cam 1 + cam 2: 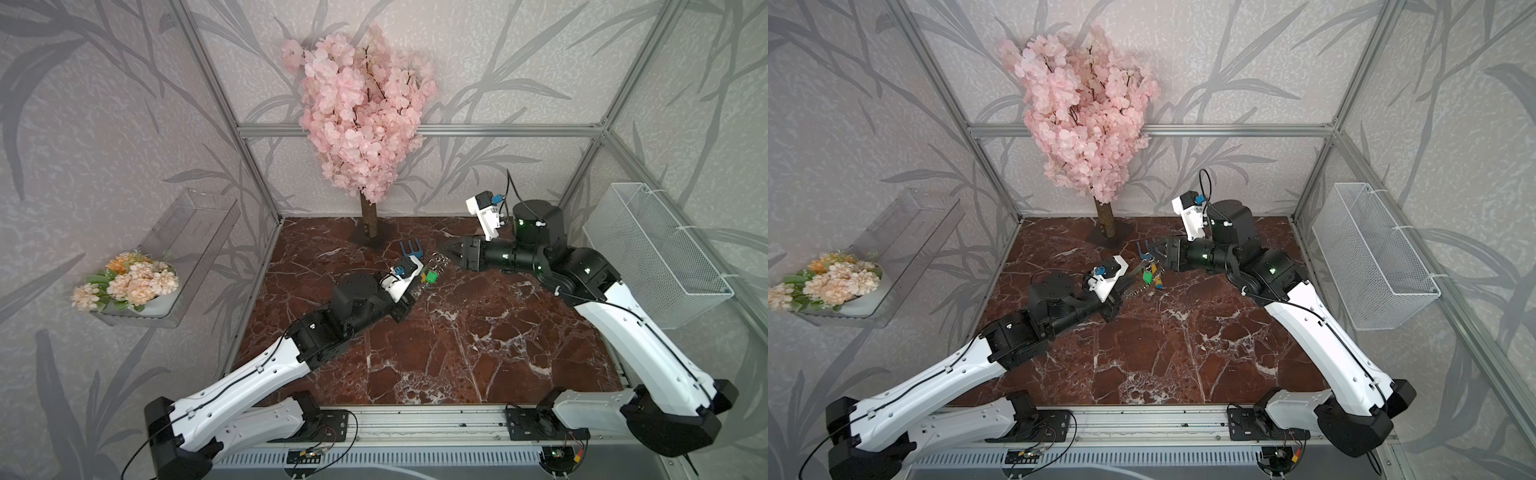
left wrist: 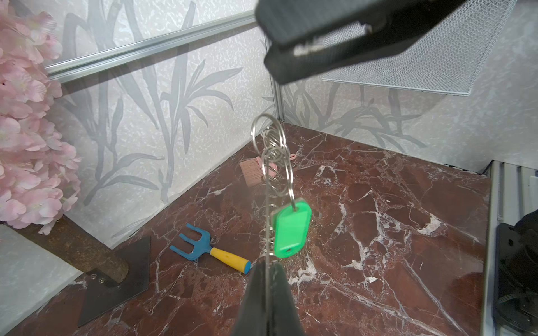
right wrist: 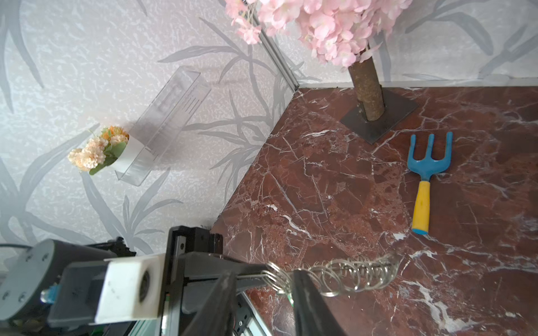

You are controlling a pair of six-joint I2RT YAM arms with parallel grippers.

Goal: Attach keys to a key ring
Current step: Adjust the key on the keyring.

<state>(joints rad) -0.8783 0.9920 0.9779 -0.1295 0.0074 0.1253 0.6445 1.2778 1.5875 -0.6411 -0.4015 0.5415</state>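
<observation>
My left gripper (image 2: 266, 263) is shut on the edge of the key ring (image 2: 266, 186) and holds it above the marble floor. The ring shows edge-on, as a thin metal disc fringed with small silver split rings. The green key tag (image 2: 292, 228) hangs from one of those split rings. In both top views the green tag (image 1: 432, 277) (image 1: 1147, 275) shows between the two arms. My right gripper (image 3: 265, 273) is open, one finger on each side of the split rings (image 3: 349, 273), close to the left fingertips (image 3: 233, 266).
A blue-and-yellow toy fork (image 3: 426, 174) lies on the marble floor (image 1: 457, 353) near the pink blossom tree's trunk (image 1: 369, 216) and base plate (image 3: 381, 116). A pink brush (image 2: 256, 171) lies by the back wall. There is a white wire basket (image 1: 656, 253) on the right wall and a clear shelf with flowers (image 1: 129, 282) on the left.
</observation>
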